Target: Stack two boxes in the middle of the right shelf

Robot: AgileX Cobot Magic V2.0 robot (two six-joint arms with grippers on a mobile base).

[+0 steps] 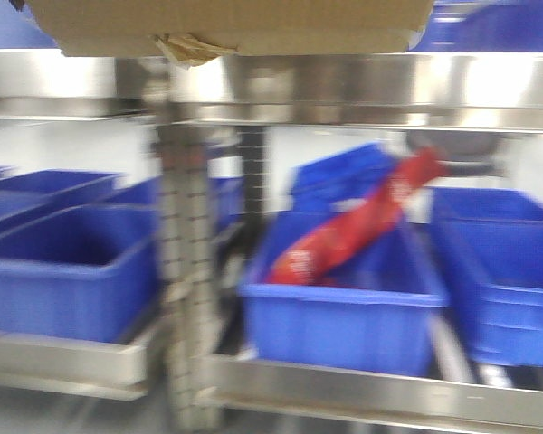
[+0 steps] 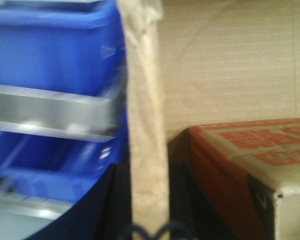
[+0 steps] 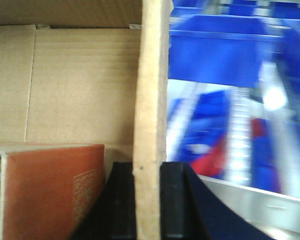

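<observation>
One box (image 1: 226,23), wall clenched by the right end effector (image 3: 149,200), seemingly hangs above the shelf (image 1: 362,86), unplaced; whether the left end effector (image 2: 149,232) grips is unclear.

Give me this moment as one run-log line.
left gripper: shut on carton wall | right gripper: shut on carton wall | carton: above shelf lip, seating unclear | inside: orange box
</observation>
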